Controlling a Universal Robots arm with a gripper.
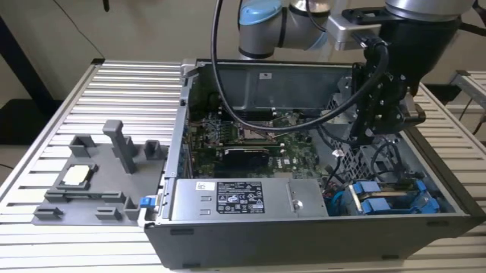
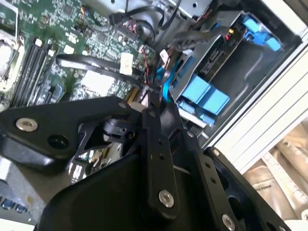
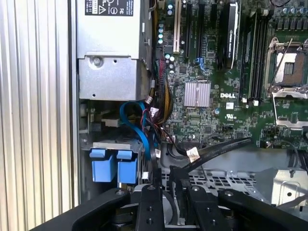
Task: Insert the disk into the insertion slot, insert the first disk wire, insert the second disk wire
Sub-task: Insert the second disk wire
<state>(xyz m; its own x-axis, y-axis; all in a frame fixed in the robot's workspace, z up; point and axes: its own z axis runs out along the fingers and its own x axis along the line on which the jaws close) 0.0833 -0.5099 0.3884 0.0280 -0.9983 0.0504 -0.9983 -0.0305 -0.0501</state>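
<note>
The disk (image 1: 388,200), in its bright blue carrier, sits inside the insertion slot (image 1: 358,163), a grey bay with a perforated wall at the case's front corner on the exterior view's right. Both wrist views show the carrier's blue tabs (image 3: 113,164) (image 2: 204,94). My gripper (image 1: 370,135) hangs just above the perforated bay (image 3: 216,180). In the first wrist view a flat black wire (image 3: 216,148) with a white tag runs down between my fingertips, and the gripper (image 3: 167,179) is still partly open. A blue wire (image 3: 137,126) curls beside the disk.
The open computer case lies on a slatted metal table (image 1: 114,85). Inside are the green motherboard (image 1: 251,139), a grey power supply (image 1: 231,198) and loose cable bundles near the bay. A grey fixture (image 1: 99,170) stands on the table at the exterior view's left.
</note>
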